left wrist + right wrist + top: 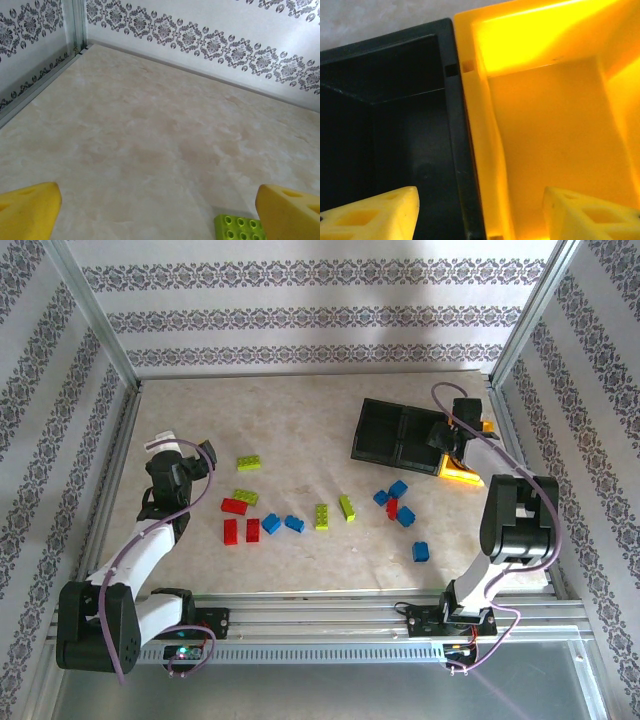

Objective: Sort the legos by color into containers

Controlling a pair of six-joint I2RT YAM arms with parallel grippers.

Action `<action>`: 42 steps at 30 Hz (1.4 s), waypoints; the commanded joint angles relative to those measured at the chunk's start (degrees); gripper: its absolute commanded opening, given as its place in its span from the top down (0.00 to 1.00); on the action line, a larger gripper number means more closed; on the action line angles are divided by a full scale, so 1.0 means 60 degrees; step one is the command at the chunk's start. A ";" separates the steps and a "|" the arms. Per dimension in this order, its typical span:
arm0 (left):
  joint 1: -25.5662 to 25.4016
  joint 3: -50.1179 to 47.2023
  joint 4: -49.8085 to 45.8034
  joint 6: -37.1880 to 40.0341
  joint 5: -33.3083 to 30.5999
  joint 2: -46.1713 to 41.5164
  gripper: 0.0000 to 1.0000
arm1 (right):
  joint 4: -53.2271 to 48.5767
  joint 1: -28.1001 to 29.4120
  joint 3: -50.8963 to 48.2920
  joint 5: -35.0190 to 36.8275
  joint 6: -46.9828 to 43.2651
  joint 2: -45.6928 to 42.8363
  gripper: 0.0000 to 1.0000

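"While the right gripper (pixel 480 212) hangs over the containers (pixel 385 430), what's between its jaws?"

"The wall joining black bin (pixel 395 110) and yellow bin (pixel 560 130); jaws apart. Left gripper (pixel 160 210) spread wide, lime brick (pixel 239 227) beside; legos (pixel 322 515) scattered on the table (pixel 280 430)."

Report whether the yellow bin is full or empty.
Empty where visible: yellow bin shows a bare floor, nothing inside; its edges are cropped.

The flat marbled tabletop (pixel 300 420) is cream veined with tan. The papered walls (pixel 300 315) are white with grey damask bands. Small studded lime green plastic bricks (pixel 248 462), red bricks (pixel 235 505) and blue bricks (pixel 420 551) lie scattered. Two rectangular black plastic bins (pixel 395 430) join a yellow-orange bin (pixel 462 476).
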 commanded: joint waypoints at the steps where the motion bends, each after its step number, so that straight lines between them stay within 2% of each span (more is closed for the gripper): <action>1: 0.0034 0.0091 -0.0370 -0.0260 -0.0112 0.0073 0.00 | -0.0342 -0.0080 0.0507 -0.0379 -0.0119 0.0443 0.42; 8: 0.0038 0.0192 -0.0487 -0.0645 -0.0041 0.0232 0.00 | -0.0598 -0.0051 0.0914 -0.1148 -0.0172 0.0997 0.67; 12: 0.0034 0.0255 -0.0553 -0.0754 0.0035 0.0305 0.00 | -0.0598 0.0212 0.0880 -0.1186 -0.0181 0.0969 0.76; 23: 0.0029 0.0335 -0.0685 -0.0891 0.0150 0.0412 0.00 | -0.0739 0.1755 0.1176 -0.0678 0.0100 0.1069 0.77; 29: 0.0031 0.0314 -0.0751 -0.1060 0.0269 0.0418 0.00 | -0.1163 0.2895 0.1998 -0.0269 0.0231 0.1598 0.77; 37: 0.0034 0.0253 -0.0852 -0.1211 0.0509 0.0410 0.00 | -0.2342 0.4400 0.3342 0.0858 0.1118 0.2459 0.77; 42: 0.0029 0.0238 -0.0868 -0.1281 0.0607 0.0396 0.00 | -0.2364 0.4824 0.3838 0.0786 0.1183 0.2849 0.75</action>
